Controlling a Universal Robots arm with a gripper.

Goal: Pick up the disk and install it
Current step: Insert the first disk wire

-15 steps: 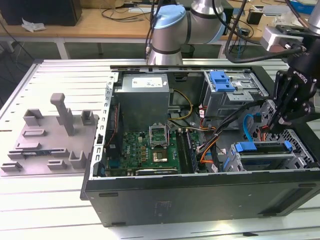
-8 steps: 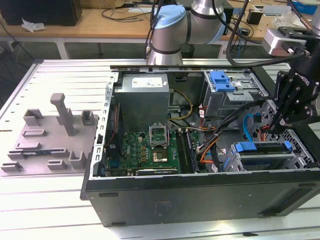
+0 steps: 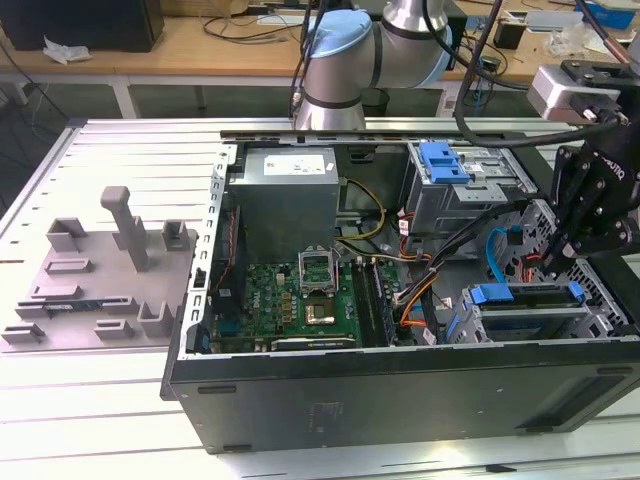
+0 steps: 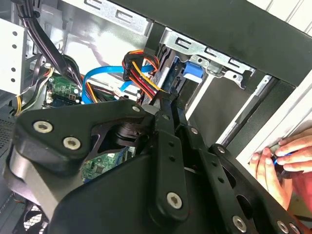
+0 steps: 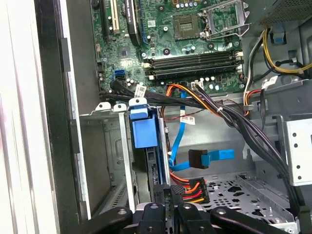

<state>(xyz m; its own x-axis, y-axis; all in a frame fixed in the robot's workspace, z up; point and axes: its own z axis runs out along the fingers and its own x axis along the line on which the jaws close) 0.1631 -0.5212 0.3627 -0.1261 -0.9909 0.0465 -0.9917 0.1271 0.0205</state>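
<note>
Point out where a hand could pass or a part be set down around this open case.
Bare table lies on the exterior view's left, bordered by the grey fixture and the case, and along the case's black wall. Inside, cables crowd the gap between motherboard and disk, and the end effector hangs by the disk.

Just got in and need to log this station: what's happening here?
A robot arm is working inside an open computer case lying on its side. Its claw is down at the drive cage, right by the disk, which sits in the cage in its blue carrier. A person's hand is beside the case.
</note>
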